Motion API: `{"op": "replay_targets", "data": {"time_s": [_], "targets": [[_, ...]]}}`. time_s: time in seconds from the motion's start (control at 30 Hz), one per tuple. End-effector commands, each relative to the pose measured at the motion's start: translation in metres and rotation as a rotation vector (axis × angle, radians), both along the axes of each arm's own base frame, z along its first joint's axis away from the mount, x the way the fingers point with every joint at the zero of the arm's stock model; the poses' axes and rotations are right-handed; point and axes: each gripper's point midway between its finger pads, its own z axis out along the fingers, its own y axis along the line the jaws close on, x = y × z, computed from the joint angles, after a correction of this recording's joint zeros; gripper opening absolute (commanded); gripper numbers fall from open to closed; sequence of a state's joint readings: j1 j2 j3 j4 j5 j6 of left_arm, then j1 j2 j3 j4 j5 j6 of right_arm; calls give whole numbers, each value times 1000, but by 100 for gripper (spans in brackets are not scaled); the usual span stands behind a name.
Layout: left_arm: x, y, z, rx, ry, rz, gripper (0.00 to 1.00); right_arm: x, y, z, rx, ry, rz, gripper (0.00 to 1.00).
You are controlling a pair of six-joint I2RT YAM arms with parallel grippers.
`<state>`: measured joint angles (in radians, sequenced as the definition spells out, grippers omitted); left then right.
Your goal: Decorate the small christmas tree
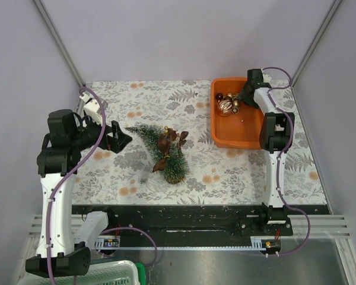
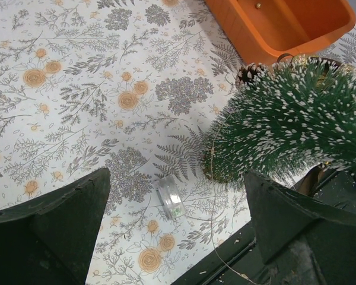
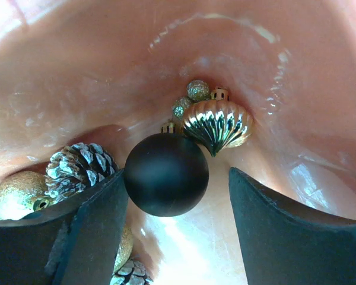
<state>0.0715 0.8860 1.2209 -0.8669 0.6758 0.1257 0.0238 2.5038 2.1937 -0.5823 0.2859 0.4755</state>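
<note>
Here, the fern-print-clothed desk (image 1: 237, 172) is seen beneath both arms. The orange plastic tray (image 1: 237, 141) is entered by the right pincer (image 3: 177, 171), its jaws spread wide around a matte black bauble (image 3: 166, 173). The small christmas tree (image 1: 177, 165), dark green and frosted, is laid on its side just ahead of the left pincer (image 2: 177, 175), which is likewise spread wide and empty.

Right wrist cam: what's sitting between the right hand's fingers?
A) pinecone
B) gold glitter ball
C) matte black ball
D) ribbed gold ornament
C: the matte black ball sits between the fingers of the open right hand, inside the orange tray. The pinecone and gold glitter ball lie off to one side, and the ribbed gold ornament is behind it.
</note>
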Motion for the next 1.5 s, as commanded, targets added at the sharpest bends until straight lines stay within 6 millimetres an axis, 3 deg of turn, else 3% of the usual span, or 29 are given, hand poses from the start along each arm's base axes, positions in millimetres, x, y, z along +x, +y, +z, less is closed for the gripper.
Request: {"op": "replay_targets", "data": {"time_s": [0.0,0.23,0.43,0.6,0.77,0.9,1.0,1.07,1.23,1.47], "targets": [[8,4,2,21,-32,11,99,14,-3,19,2,-49,-1,73],[8,4,-4,17,-18,13,99,8,0,23,9,-68,10,61],[6,3,-5,9,-21,9,99,2,1,38,14,-98,13,49],[4,1,-4,-1,-26,2,99,-9,9,74,69,-183,18,42],[1,-2,-2,-15,-35,-7,99,-34,24,114,135,-247,63,38],[-2,-5,0,-34,-40,-14,99,-78,52,126,262,-253,149,38],[-4,-8,4,-55,-51,-22,99,-118,88,155,433,-297,283,36],[-5,-10,6,-68,-49,-25,99,-152,109,183,536,-335,370,34],[-11,-11,12,-70,-76,-36,99,-238,150,231,724,-388,558,33],[-16,-15,20,-80,-99,-58,99,-346,194,270,825,-375,797,33]]}}
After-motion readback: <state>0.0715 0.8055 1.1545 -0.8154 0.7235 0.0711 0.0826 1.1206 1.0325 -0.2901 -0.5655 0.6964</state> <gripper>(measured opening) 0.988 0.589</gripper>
